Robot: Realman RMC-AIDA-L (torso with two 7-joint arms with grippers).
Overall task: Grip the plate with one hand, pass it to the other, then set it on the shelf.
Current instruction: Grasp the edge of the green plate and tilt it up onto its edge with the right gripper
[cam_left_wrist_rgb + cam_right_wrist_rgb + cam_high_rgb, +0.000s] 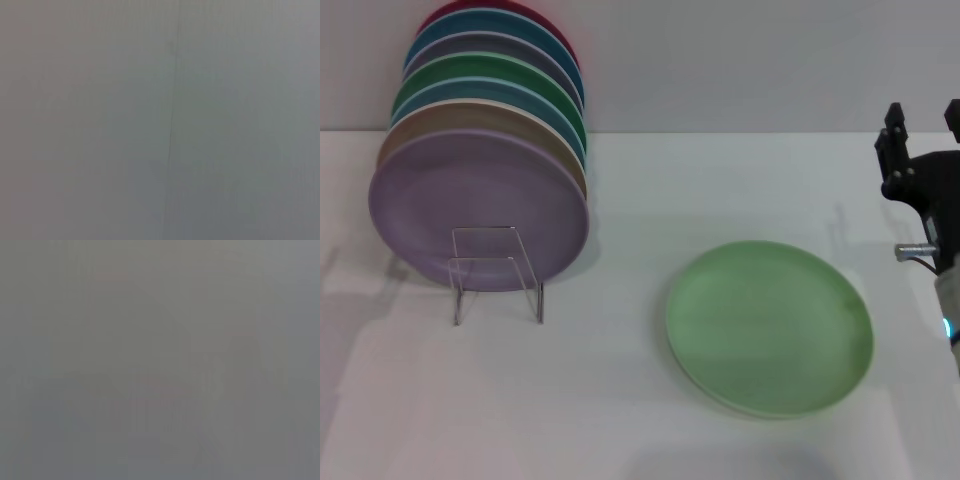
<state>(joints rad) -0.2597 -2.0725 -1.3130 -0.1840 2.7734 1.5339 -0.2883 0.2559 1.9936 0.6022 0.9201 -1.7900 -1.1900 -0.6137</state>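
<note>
Nearest the robot, the plate [769, 326] lies flat on the white tabletop [590, 400], right of centre. It is round, pale mint green, smooth and matte, with a shallow raised rim; a thin paler edge shows along its near left side. No writing or mark can be read on it.

To its right, at the edge of the head view, the right gripper [921, 125] hangs above the tabletop, apart from the plate. It is black and angular, with a short silver bolt sticking out below it and a small cyan light lower on the arm. Its two jaws point upward with a clear gap between them and hold nothing.

Farther back on the left stands the shelf [497, 271], a thin wire rack of clear or silvery rod bent into a rectangular loop at the front, much narrower than the plates on it. It carries a row of upright plates leaning one behind another: a lavender plate [480, 205] in front, then tan, pale blue, dark green, grey-purple, blue and a dark red one at the back, seven rims as far as can be counted.

Behind everything is a plain grey wall [770, 60]. Both wrist views show only grey, with a thin dark upright line in the left one.
</note>
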